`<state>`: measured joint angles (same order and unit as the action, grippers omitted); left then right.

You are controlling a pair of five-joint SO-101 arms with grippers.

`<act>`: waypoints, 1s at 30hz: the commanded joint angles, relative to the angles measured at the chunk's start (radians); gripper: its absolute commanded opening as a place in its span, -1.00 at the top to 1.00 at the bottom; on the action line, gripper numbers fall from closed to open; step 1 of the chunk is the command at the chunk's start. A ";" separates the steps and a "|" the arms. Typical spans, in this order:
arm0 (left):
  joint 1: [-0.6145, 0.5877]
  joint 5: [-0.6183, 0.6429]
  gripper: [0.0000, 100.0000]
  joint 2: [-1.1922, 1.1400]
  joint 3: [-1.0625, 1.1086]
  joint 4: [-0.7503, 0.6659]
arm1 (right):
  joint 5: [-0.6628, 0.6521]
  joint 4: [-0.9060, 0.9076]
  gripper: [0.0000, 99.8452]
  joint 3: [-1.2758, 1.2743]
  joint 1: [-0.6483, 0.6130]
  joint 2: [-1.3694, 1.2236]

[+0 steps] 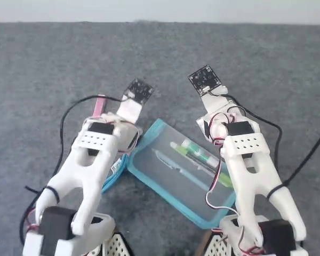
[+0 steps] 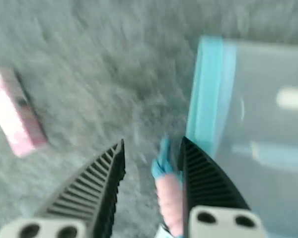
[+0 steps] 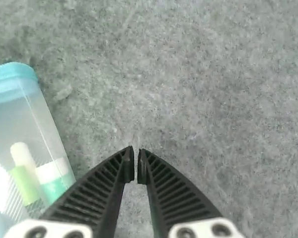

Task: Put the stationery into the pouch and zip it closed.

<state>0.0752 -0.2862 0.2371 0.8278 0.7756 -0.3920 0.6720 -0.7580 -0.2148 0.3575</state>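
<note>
While the pink eraser (image 2: 17,116) lies loose beyond the pouch (image 1: 168,196), the left gripper (image 2: 152,143) sits at the pouch's short end. Jaws spread astride a pink-and-blue tab (image 2: 166,193), likely the zip pull, lined up for a pinch. Green markers (image 1: 200,152) inside the pouch. Right gripper (image 3: 135,153) beside the pouch's far corner, jaws all but pressed together, empty; probably parked clear.
</note>
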 commanded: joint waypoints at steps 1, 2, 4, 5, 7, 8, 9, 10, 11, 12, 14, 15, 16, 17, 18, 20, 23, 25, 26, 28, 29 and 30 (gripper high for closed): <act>0.017 -0.002 0.66 0.020 -0.122 0.012 | 0.011 -0.018 0.98 0.005 0.001 0.010; 0.017 0.014 0.66 0.025 -0.143 0.026 | 0.011 -0.018 0.98 0.005 0.001 0.010; 0.017 0.034 0.66 0.026 -0.177 0.046 | 0.011 -0.018 0.98 0.005 -0.002 0.008; 0.020 0.034 0.66 0.020 -0.188 0.052 | 0.011 -0.018 0.98 0.005 -0.004 0.008; 0.055 0.037 0.66 0.000 -0.191 0.055 | 0.011 -0.018 0.98 0.005 0.001 0.008; 0.077 0.040 0.66 -0.015 -0.191 0.061 | 0.011 -0.018 0.98 0.005 0.002 0.012; 0.103 0.054 0.66 -0.031 -0.193 0.061 | 0.011 -0.018 0.98 0.005 0.005 0.015; 0.123 0.084 0.66 -0.041 -0.197 0.061 | 0.012 -0.018 0.98 0.005 0.016 0.016; 0.140 0.117 0.66 -0.049 -0.199 0.058 | 0.020 -0.018 0.98 0.005 0.028 0.018; 0.155 0.140 0.66 -0.055 -0.200 0.057 | 0.041 -0.018 0.98 0.005 0.044 0.018; 0.181 0.170 0.66 -0.064 -0.211 0.060 | 0.089 -0.018 0.98 0.009 0.079 0.018; 0.189 0.176 0.66 -0.066 -0.211 0.060 | 0.101 -0.019 0.98 0.011 0.090 0.018; 0.189 0.180 0.65 -0.066 -0.209 0.060 | 0.107 -0.030 0.98 0.011 0.096 0.018; 0.189 0.180 0.65 -0.066 -0.208 0.060 | 0.110 -0.039 0.98 0.008 0.099 0.018; 0.187 0.180 0.65 -0.068 -0.206 0.061 | 0.110 -0.044 0.98 0.008 0.099 0.015; 0.181 0.180 0.65 -0.068 -0.196 0.061 | 0.109 -0.038 0.98 0.008 0.105 0.018; 0.170 0.180 0.65 -0.060 -0.166 0.055 | 0.100 0.013 0.98 0.009 0.199 0.054; 0.138 0.229 0.65 -0.055 -0.156 0.038 | 0.057 0.071 0.98 -0.002 0.314 0.101; 0.110 0.261 0.65 -0.055 -0.154 0.023 | 0.032 0.091 0.98 -0.021 0.374 0.124; 0.048 0.287 0.65 -0.060 -0.162 -0.008 | -0.037 0.096 0.98 -0.080 0.455 0.176; 0.017 0.288 0.65 -0.057 -0.163 -0.018 | -0.104 0.096 0.98 -0.114 0.472 0.202; -0.009 0.290 0.65 -0.057 -0.165 -0.029 | -0.187 0.102 0.98 -0.153 0.475 0.231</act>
<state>0.1396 -0.0238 0.1619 0.6836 0.7910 -0.4058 0.7580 -0.8562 0.2102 0.4787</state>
